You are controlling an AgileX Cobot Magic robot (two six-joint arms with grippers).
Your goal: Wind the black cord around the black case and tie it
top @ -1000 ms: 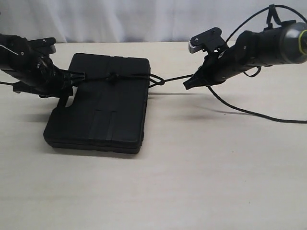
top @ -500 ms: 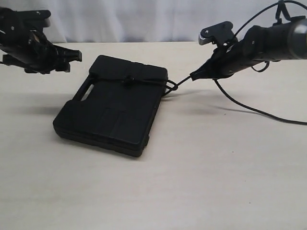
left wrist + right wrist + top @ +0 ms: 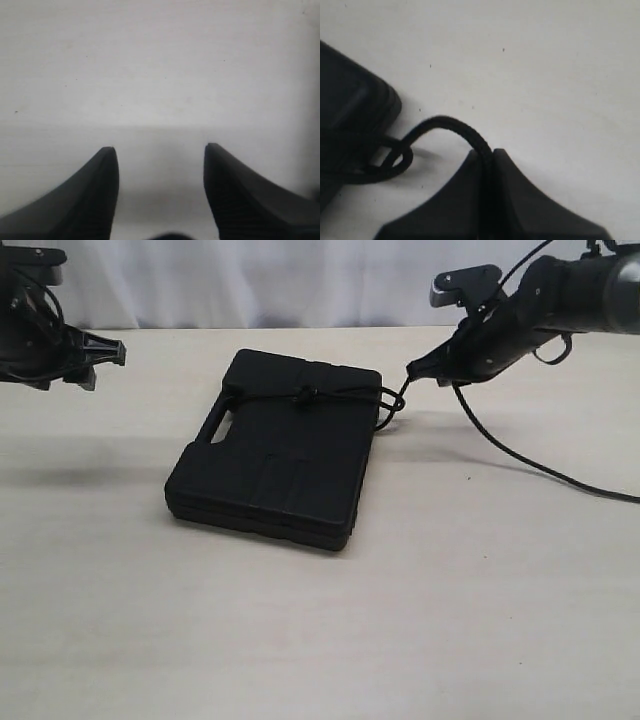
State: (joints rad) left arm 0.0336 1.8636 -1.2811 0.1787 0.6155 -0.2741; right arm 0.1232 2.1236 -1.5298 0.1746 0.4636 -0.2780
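Exterior view: the pale table [image 3: 400, 640] spreads in front of the black case [image 3: 270, 470], which lies flat with its handle cut-out on its left side. Across the case's far end runs the black cord [image 3: 345, 394], knotted on top and looping off the far right corner. Just right of that corner, the right gripper [image 3: 413, 370] is clenched on the cord. Well left of the case, the left gripper [image 3: 105, 362] hangs released, jaws spread.
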